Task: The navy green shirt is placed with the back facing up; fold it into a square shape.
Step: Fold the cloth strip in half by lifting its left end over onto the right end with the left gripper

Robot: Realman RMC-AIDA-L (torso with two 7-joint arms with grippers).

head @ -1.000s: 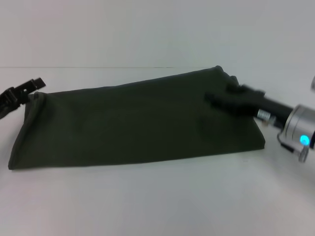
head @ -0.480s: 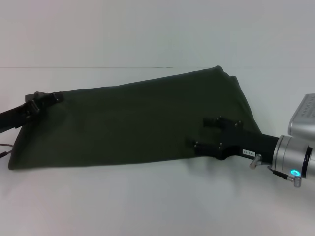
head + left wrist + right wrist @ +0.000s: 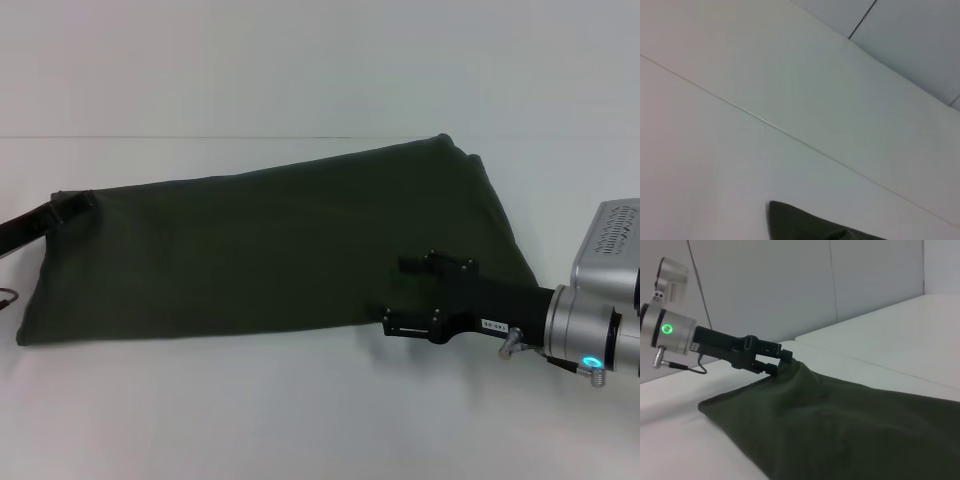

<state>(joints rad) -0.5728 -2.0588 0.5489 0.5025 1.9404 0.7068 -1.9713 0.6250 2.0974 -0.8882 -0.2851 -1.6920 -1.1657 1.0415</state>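
Two grippers on the navy green shirt (image 3: 270,245): right gripper (image 3: 405,297) spread open over its near edge; left gripper (image 3: 782,361) at far corner, grip unclear.

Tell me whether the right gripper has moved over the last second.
Yes. The right gripper has come toward the camera, from the navy green shirt's far right corner to its near edge.

— Confirm the finish of the navy green shirt (image 3: 270,245).
— Soft matte cloth, smooth, with few creases.
— And the right gripper (image 3: 402,293)?
— Matte black, on a brushed silver metal wrist. You will find the white table (image 3: 300,410) smooth and faintly satin.
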